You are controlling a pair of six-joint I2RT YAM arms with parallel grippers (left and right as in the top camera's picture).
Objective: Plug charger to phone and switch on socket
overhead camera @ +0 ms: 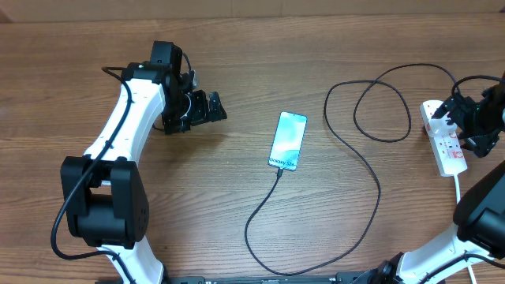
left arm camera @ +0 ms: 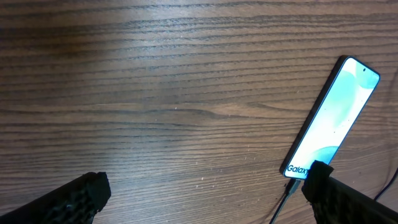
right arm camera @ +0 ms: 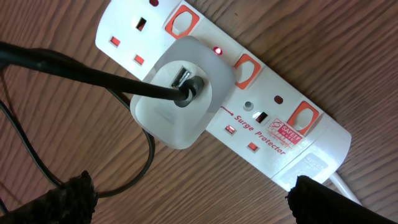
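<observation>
The phone [overhead camera: 287, 140] lies mid-table with its screen lit; it also shows in the left wrist view [left arm camera: 334, 121]. The charger's black cable [overhead camera: 371, 170] loops from the phone's lower end round to the socket [overhead camera: 444, 146]. Its connector tip [left arm camera: 291, 185] sits in the phone's bottom port. My left gripper [overhead camera: 207, 108] [left arm camera: 202, 202] is open and empty, left of the phone. My right gripper [overhead camera: 460, 118] [right arm camera: 193, 202] is open and empty, hovering over the socket [right arm camera: 267, 124]. A white adapter [right arm camera: 177, 109] carrying the black cable sits in the socket. A small red light [right arm camera: 217, 50] glows by the middle switch.
The socket's white cord [overhead camera: 460, 189] runs toward the front right past my right arm's base. Loose cable loops [overhead camera: 383, 102] lie between the phone and the socket. The wooden table [overhead camera: 197, 181] stretches between both arms.
</observation>
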